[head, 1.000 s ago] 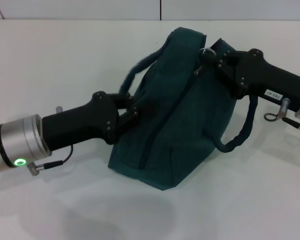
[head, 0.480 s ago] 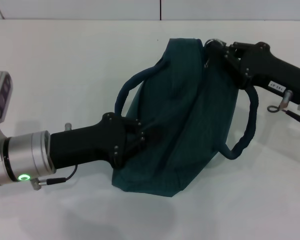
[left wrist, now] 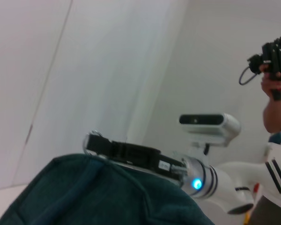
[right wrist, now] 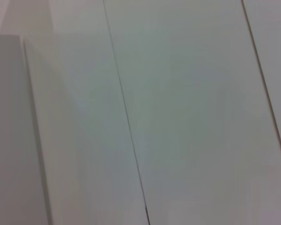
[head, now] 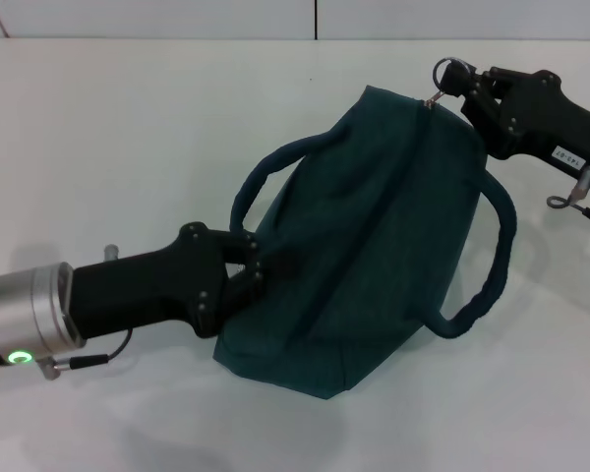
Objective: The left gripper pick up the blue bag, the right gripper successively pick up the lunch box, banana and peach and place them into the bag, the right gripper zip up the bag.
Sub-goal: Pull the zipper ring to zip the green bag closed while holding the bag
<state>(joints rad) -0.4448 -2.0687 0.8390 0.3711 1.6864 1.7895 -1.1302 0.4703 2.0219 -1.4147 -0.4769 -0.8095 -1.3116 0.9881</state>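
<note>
The blue bag point(head: 374, 236) lay mid-tabletop point(head: 108, 128), looking fully zipped. The left claw point(head: 261, 267) pinched its near side; the right claw point(head: 462, 81) gripped the ring pull point(head: 452, 72) at the far end. Zipping seemed finished; next, both claws should let go

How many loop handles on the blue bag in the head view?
2. One handle arcs off the blue bag on the robot's left side, just above the left pincer. The other handle loops out on the right side, below the right pincer at the zipper ring.
</note>
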